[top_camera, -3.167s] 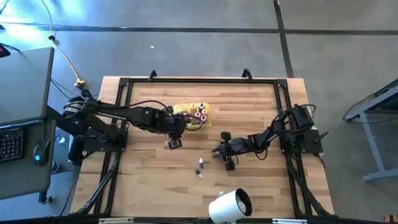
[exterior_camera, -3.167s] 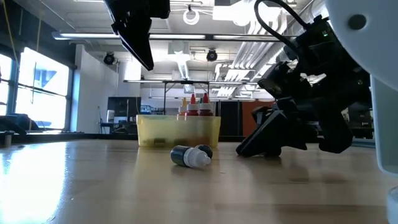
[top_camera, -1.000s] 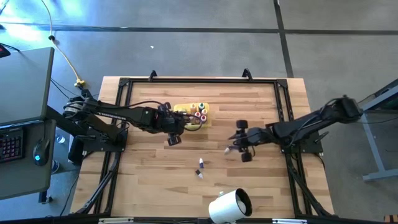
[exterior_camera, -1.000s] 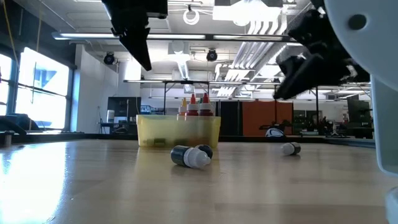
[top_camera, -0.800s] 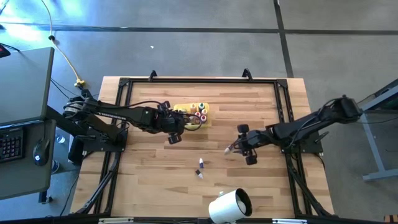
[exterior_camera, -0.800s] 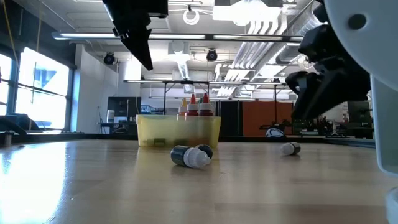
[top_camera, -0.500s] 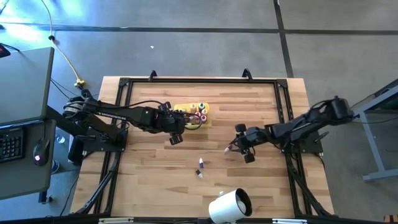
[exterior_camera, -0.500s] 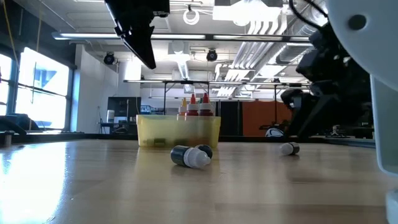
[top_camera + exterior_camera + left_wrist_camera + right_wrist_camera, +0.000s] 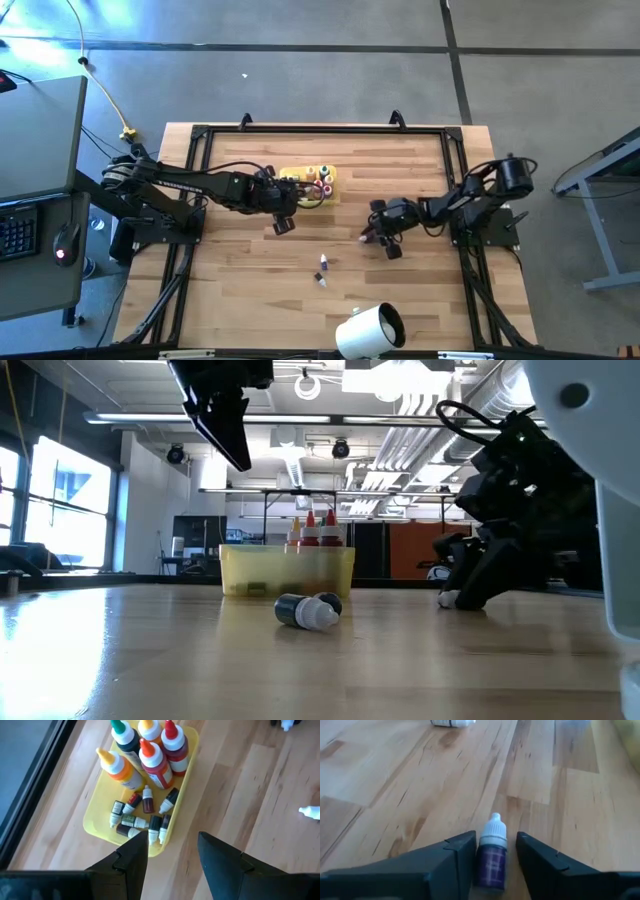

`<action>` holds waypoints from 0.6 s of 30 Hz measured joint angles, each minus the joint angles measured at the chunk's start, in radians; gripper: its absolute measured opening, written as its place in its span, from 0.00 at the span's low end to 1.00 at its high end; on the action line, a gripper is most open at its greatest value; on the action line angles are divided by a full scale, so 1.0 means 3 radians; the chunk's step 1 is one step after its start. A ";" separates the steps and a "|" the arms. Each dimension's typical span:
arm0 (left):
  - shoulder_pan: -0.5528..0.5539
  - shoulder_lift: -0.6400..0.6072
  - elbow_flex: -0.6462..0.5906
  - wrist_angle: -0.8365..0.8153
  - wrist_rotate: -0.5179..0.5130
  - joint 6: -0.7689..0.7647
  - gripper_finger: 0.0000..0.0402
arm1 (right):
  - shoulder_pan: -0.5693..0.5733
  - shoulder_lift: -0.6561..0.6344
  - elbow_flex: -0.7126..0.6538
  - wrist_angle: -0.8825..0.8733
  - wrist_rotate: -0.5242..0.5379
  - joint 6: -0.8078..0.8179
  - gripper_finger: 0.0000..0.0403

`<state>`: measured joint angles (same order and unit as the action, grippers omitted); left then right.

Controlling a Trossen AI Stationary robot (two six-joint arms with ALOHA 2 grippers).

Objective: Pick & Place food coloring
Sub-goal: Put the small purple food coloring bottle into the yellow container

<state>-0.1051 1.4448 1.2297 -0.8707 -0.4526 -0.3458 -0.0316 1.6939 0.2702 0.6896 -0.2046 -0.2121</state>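
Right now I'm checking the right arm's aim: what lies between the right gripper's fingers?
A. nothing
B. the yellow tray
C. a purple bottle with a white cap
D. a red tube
C: the right wrist view shows the purple bottle lying between the right gripper fingers.

A light wooden slatted table top (image 9: 250, 270) with a black metal frame carries everything. A small yellow rectangular plastic tray (image 9: 102, 813) rests on it just ahead of the left fingers (image 9: 132, 857). A tiny purple dropper bottle with a white cap (image 9: 491, 854) lies on the boards between the right fingers (image 9: 455, 857). Two dark little bottles (image 9: 322, 271) lie on the open wood, and a large white cylinder (image 9: 367, 331) lies at the near edge.
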 joint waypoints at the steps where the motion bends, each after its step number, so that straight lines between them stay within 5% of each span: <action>1: 0.0000 0.0000 0.0000 -0.0004 -0.0008 0.0000 0.42 | -0.0009 0.0004 0.0000 -0.0002 -0.0002 0.0018 0.30; 7: 0.0000 0.0000 0.0000 -0.0124 -0.0032 0.0000 0.42 | -0.0030 -0.0004 -0.0018 0.0251 -0.0005 0.0218 0.17; 12: 0.0000 0.0000 0.0000 -0.0167 -0.0125 -0.0018 0.42 | -0.0034 0.0014 0.0025 0.0731 0.0206 0.0388 0.18; 18: -0.0001 0.0000 0.0000 -0.0176 -0.0710 -0.0175 0.42 | -0.0034 0.0007 0.0708 0.0944 0.0768 0.0330 0.23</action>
<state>-0.1055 1.4448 1.2297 -0.9236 -0.6655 -0.3982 -0.0418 1.6958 0.4825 0.9729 0.0258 -0.1132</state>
